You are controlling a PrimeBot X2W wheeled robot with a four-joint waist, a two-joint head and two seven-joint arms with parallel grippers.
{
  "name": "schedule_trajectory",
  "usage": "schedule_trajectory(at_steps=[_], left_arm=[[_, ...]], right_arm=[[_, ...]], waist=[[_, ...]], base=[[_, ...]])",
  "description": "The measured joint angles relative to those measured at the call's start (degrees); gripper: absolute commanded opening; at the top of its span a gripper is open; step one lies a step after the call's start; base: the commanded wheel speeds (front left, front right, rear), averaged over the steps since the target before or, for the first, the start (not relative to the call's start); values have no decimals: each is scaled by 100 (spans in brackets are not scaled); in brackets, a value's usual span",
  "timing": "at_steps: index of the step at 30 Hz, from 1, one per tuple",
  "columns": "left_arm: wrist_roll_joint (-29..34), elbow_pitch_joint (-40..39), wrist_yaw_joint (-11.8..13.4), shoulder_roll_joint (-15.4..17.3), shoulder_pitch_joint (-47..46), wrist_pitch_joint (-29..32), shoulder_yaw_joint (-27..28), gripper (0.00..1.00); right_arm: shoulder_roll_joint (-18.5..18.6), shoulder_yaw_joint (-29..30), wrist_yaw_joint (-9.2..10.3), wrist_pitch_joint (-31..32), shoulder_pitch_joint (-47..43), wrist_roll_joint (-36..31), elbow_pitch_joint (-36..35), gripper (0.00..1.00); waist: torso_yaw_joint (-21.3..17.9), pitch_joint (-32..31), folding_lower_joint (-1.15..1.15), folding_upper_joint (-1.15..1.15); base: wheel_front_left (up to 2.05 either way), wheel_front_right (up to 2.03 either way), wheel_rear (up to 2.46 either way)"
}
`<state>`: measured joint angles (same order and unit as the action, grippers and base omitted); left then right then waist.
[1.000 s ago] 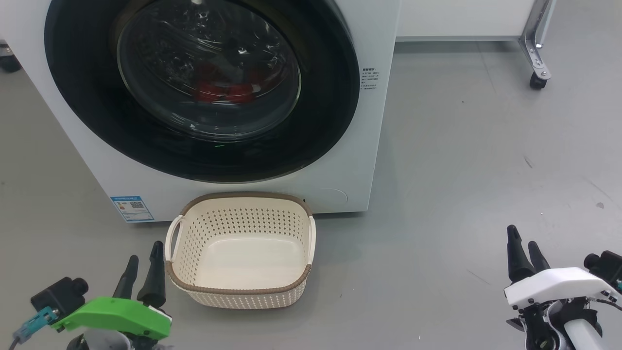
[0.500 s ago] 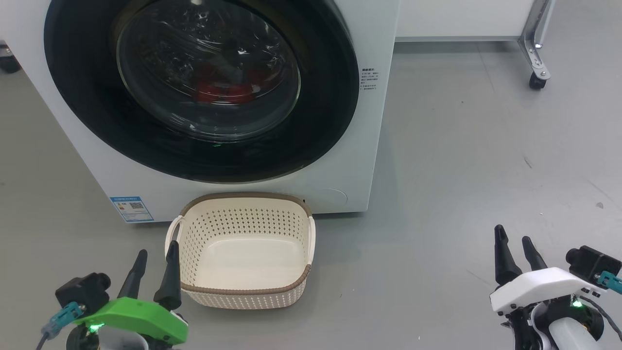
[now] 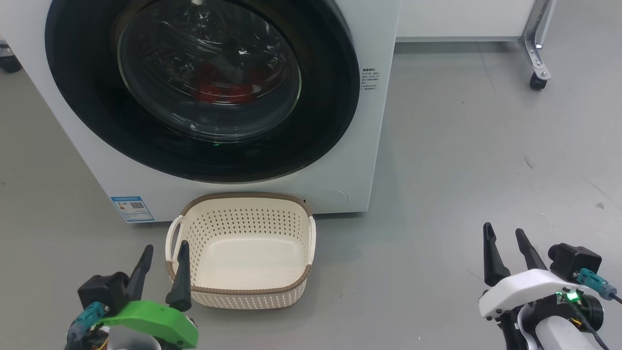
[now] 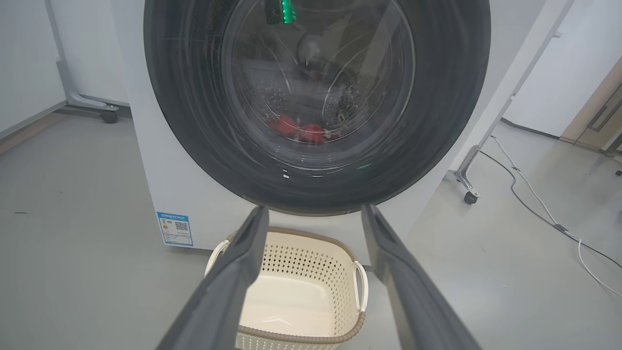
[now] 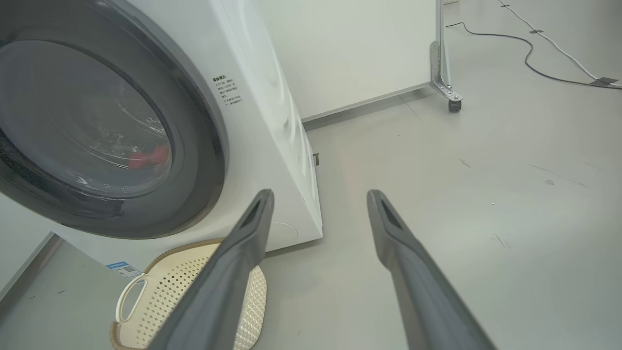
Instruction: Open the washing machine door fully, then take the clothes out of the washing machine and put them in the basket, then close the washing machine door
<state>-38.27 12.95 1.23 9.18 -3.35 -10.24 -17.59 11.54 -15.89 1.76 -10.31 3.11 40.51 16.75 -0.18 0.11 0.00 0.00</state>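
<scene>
The left claw (image 3: pixel 166 246) hovers low with its two dark fingers spread wide and nothing between them, and the right claw (image 3: pixel 503 229) stands just as wide and empty over the grey floor (image 3: pixel 437 170). The basket (image 3: pixel 243 196) sits immediately to the right of the left claw, whose right finger overlaps the near left corner of the rim in the head view; from the left wrist the basket (image 4: pixel 301 257) lies just beyond and below that claw's (image 4: pixel 315 208) fingertips. The basket is well to the left of the right claw. The washing machine (image 3: pixel 126 182) rises ahead of the left claw and ahead-left of the right claw (image 5: pixel 320 192), beyond the basket. The washing machine door (image 3: pixel 320 97) is shut, and the clothes (image 3: pixel 221 92) show red behind its glass, far ahead of both claws. Compared with a second ago, the left claw has edged right, closer to the basket, and the right claw has drifted left; both stay spread, while door and basket are unmoved.
</scene>
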Motion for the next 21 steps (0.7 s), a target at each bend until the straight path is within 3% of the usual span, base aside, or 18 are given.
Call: schedule_trajectory(at_steps=[21], left_arm=[[1233,176,254,-3,-56,-294,-192,100]], right_arm=[[24,-230,247,-270,21,-1316,-11,100]], waist=[[57,-13,0,0]], base=[[0,0,0]])
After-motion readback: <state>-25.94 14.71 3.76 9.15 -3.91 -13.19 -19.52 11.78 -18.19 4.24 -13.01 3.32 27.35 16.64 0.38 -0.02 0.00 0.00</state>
